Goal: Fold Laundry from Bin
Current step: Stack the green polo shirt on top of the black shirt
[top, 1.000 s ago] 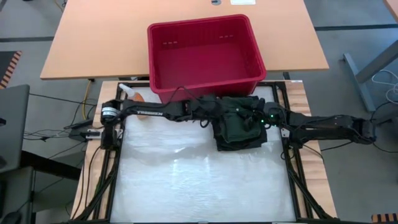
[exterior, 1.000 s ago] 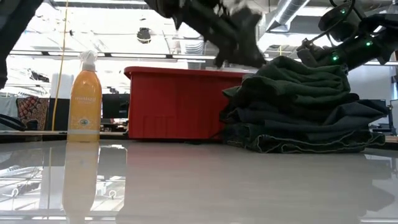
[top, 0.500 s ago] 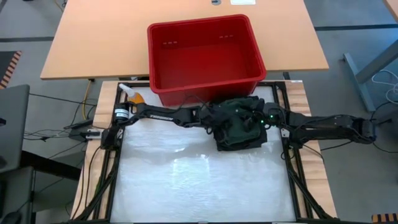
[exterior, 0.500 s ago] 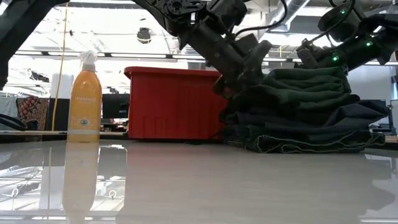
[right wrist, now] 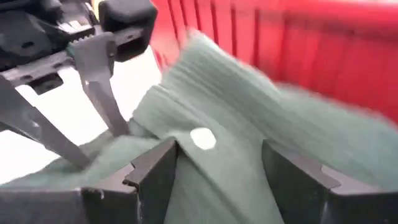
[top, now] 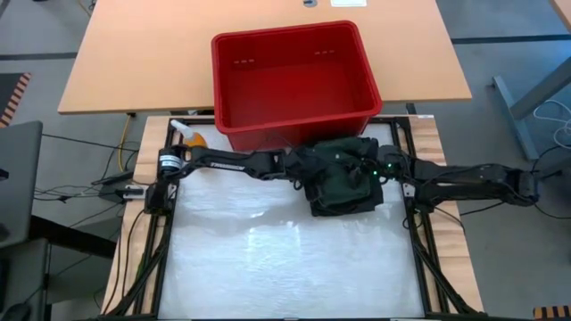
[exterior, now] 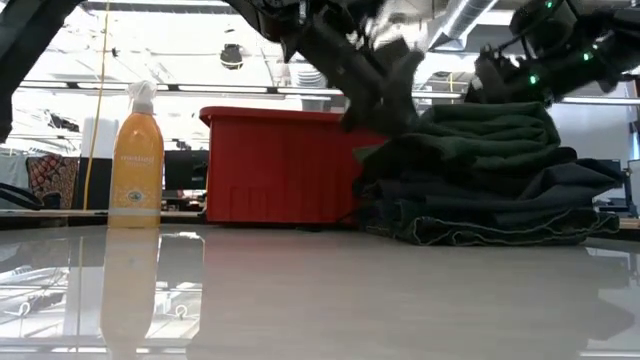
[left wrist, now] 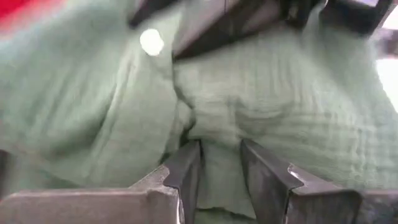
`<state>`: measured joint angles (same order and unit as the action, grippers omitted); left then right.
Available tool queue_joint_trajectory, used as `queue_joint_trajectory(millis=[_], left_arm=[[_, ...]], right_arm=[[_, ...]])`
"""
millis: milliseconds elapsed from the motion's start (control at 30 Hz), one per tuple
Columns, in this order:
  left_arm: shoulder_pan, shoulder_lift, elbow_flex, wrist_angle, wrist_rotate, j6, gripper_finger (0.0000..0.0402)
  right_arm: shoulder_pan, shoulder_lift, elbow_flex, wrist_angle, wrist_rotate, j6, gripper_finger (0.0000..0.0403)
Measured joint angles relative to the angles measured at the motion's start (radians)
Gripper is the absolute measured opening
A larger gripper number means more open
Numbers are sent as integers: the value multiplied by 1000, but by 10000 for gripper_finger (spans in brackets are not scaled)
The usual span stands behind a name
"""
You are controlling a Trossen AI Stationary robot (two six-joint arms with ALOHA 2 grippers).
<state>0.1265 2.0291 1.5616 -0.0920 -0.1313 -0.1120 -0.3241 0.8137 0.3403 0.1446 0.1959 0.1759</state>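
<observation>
Beside the table's left edge stands an orange spray bottle (exterior: pixel 137 160). Right of it, the red bin (top: pixel 293 80) lies long axis across the far edge. Just before it sits the folded laundry (top: pixel 343 176) stack, green shirt topmost. Left gripper (left wrist: pixel 219 163) pinches a shirt fold; right gripper (right wrist: pixel 217 163) hovers spread over the stack.

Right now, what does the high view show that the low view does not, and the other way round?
Only the high view shows the inside of the red bin, which looks empty. Only the low view shows the layers of the folded laundry stack and the orange bottle standing upright. Both show the left gripper and right gripper at the green shirt on top.
</observation>
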Motion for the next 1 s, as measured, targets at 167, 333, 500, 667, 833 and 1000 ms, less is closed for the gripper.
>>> queue_joint_trajectory(millis=[167, 333, 500, 667, 833, 1000], left_arm=[[12, -74, 0, 22, -50, 38, 109], [14, -119, 0, 41, -46, 87, 109], [13, -102, 2, 138, -29, 165, 109], [16, -27, 1, 149, 19, 241, 122], [36, 14, 2, 152, 20, 158, 162], [62, 37, 2, 103, 40, 60, 200]], right_arm=[[0, -30, 81, -44, -72, -9, 264], [0, -30, 161, -156, -119, -73, 264], [3, -28, 203, -278, -122, -145, 264], [3, -21, 204, -390, -122, -158, 264], [3, 23, 186, -417, -122, -162, 264], [3, 89, 178, -395, -121, -162, 264]])
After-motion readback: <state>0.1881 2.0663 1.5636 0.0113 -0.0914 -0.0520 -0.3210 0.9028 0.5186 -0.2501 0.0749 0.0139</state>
